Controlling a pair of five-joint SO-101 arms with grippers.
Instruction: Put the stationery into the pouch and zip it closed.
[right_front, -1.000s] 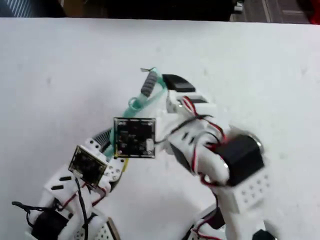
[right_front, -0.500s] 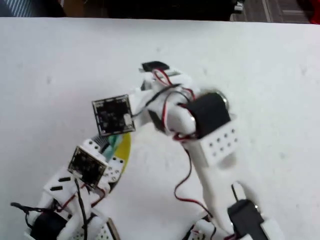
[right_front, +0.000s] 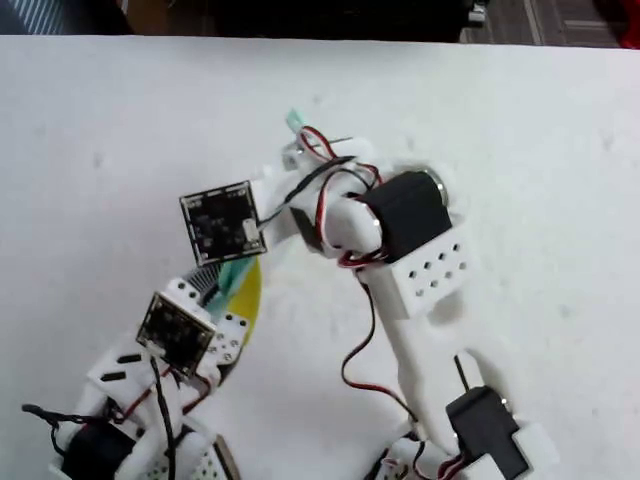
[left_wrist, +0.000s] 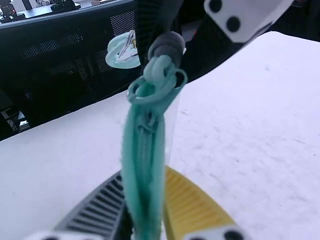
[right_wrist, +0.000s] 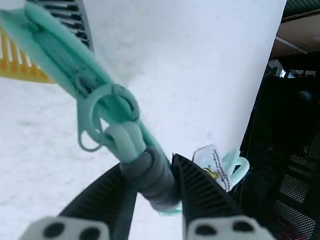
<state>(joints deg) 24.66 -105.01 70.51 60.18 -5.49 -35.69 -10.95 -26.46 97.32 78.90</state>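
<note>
The teal pouch (left_wrist: 145, 150) hangs edge-on between both grippers, its zip line (right_wrist: 60, 55) stretched taut. My left gripper (left_wrist: 145, 176) is shut on the pouch's near end, between a grey finger (left_wrist: 97, 207) and a yellow finger (left_wrist: 192, 202). My right gripper (right_wrist: 149, 167) is shut on the grey zip pull (right_wrist: 150, 175), just past the teal pull rings (right_wrist: 107, 112). A white tag (right_wrist: 215, 167) dangles at the pouch's far end. From above, the right gripper (right_front: 292, 155) sits by the pouch's far tip (right_front: 295, 122), and the left gripper (right_front: 235, 285) is nearer the front.
The white table (right_front: 520, 150) spreads wide to the right and far left. The right arm (right_front: 410, 250) crosses the middle from the front edge. Dark furniture (left_wrist: 60, 65) stands beyond the table's far edge.
The right arm has swung left and away from the front to the grey pull and shut on it, now covering most of the pouch from above. The left arm has kept still.
</note>
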